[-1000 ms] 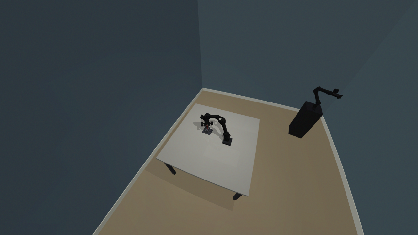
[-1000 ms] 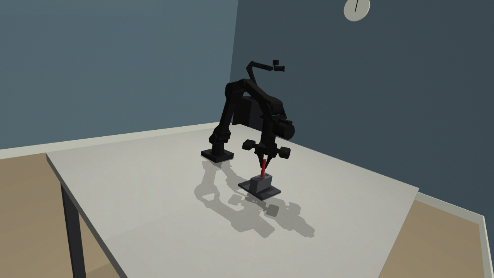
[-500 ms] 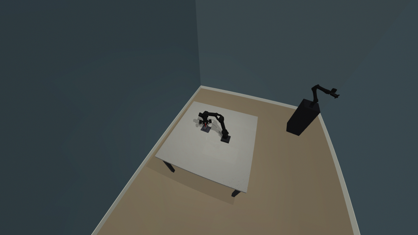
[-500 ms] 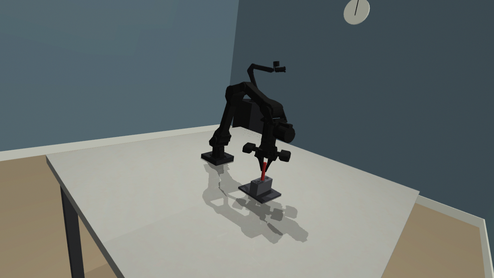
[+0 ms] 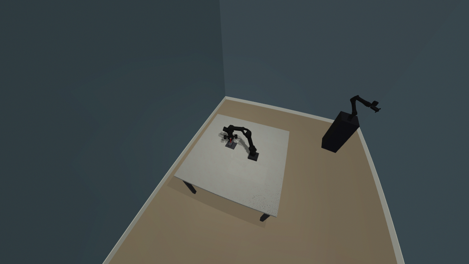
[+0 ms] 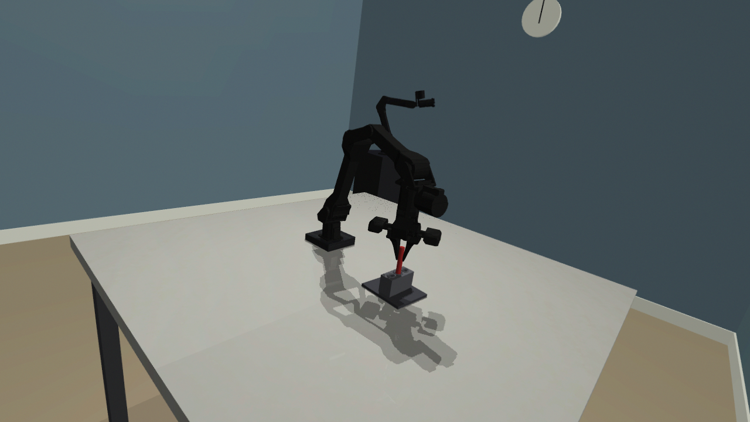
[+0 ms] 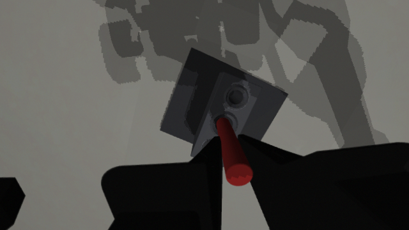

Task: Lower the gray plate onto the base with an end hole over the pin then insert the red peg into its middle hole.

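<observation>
The gray plate lies flat on the dark base on the table. In the wrist view one end hole shows a dark round shape inside. My gripper is shut on the red peg and holds it upright, slightly tilted, right over the plate. The peg's lower tip sits at the mouth of the plate's middle hole; how deep it goes I cannot tell. The near end of the plate is hidden behind my fingers.
The arm's own base stands on the table behind the plate. A black pedestal with a second small arm stands on the floor off the table. The table edge lies far to the left.
</observation>
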### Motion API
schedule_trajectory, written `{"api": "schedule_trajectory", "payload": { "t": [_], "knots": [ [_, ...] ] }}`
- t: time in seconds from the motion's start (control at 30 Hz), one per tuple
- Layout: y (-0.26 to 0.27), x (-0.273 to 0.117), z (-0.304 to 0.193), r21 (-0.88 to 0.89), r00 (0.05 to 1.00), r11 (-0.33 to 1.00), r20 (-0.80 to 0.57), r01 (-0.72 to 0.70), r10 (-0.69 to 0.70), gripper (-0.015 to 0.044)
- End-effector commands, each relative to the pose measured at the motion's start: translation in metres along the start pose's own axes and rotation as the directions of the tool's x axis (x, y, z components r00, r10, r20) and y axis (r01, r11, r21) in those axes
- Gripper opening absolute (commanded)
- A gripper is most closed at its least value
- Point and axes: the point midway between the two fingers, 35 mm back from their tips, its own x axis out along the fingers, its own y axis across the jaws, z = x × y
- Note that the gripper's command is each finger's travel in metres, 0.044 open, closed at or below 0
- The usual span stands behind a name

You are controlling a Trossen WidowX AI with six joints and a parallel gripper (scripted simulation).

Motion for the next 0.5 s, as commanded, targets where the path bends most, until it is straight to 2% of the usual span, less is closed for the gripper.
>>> {"api": "schedule_trajectory", "payload": {
  "t": [0.0,0.1,0.3,0.47],
  "knots": [
    [0.0001,-0.0001,0.0001,0.0,1.0,1.0,0.0,0.0,0.0,0.0],
    [0.0001,-0.0001,0.0001,0.0,1.0,1.0,0.0,0.0,0.0,0.0],
    [0.0001,-0.0001,0.0001,0.0,1.0,1.0,0.0,0.0,0.0,0.015],
    [0.0001,-0.0001,0.0001,0.0,1.0,1.0,0.0,0.0,0.0,0.015]
  ]
}}
